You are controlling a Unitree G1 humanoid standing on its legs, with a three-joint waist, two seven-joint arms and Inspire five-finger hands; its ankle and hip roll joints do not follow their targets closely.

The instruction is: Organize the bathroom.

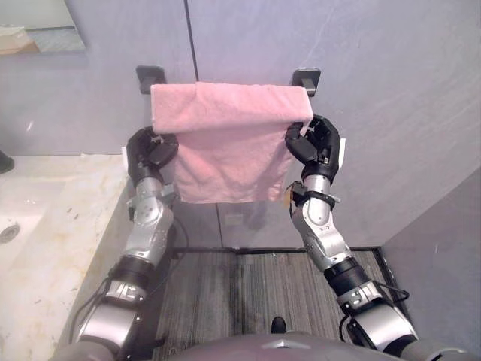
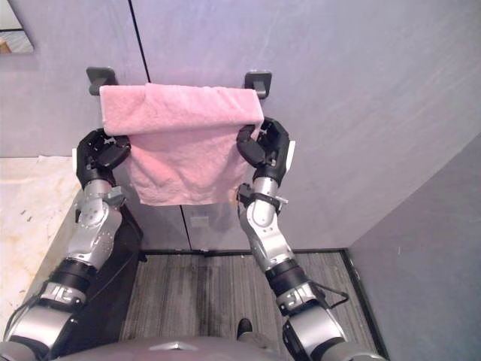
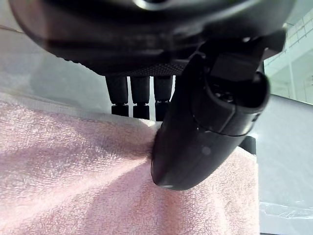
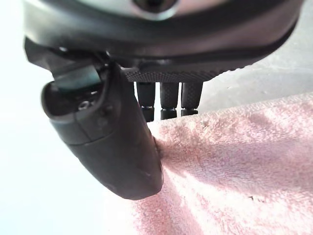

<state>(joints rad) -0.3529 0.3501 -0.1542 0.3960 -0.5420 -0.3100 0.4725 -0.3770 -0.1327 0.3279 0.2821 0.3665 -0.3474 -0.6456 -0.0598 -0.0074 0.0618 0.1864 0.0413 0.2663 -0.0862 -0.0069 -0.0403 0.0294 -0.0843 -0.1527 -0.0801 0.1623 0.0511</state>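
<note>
A pink towel (image 1: pixel 225 143) hangs folded over a wall rail between two black brackets (image 1: pixel 306 77), its front flap reaching down the grey wall. My left hand (image 1: pixel 150 150) holds the towel's left edge just below the rail. In the left wrist view the thumb (image 3: pixel 205 132) presses on the front of the pink towel (image 3: pixel 73 186) and the fingers (image 3: pixel 142 95) go behind it. My right hand (image 1: pixel 316 143) holds the right edge at the same height. There the thumb (image 4: pixel 112 142) pinches the towel (image 4: pixel 234 171) against the fingers (image 4: pixel 168 100).
A pale stone countertop (image 1: pixel 52 241) with a sink drain (image 1: pixel 7 232) runs along the left. A mirror corner (image 1: pixel 37 26) shows at the upper left. A dark striped mat (image 1: pixel 248 293) covers the floor below the towel.
</note>
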